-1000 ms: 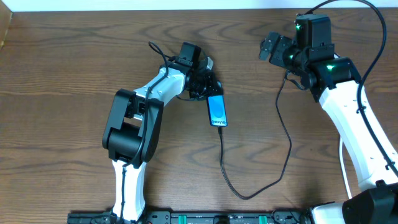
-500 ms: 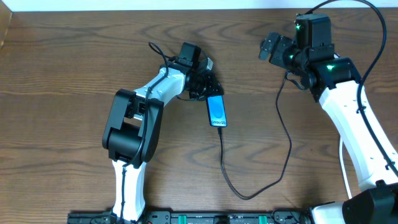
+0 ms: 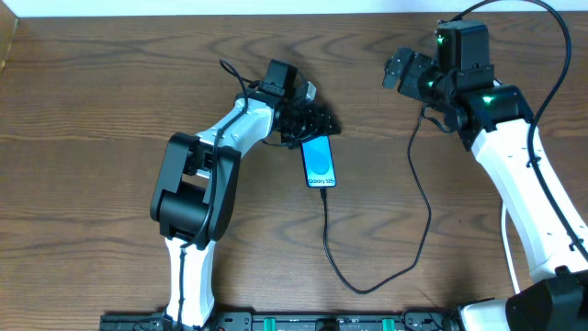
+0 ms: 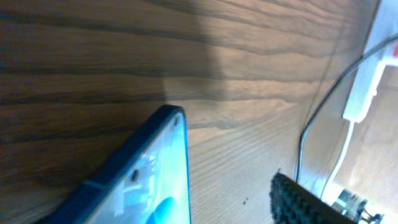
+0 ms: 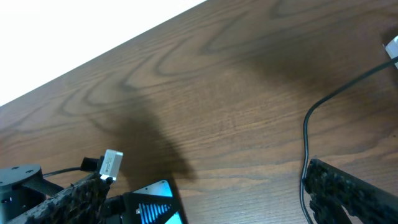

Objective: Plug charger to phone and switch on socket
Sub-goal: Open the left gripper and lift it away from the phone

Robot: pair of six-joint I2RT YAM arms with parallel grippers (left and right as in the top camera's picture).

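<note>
The phone (image 3: 319, 164) lay face up mid-table, the charger (image 3: 428, 213) apparently plugged into its near end, cable looping right. We judged the switch on the socket (image 4: 388, 51) still to do. The left gripper (image 3: 310, 123) hovered released at the phone's far end; the right gripper (image 3: 401, 72) gaped empty, far right. Only the left wrist view caught the socket.
</note>
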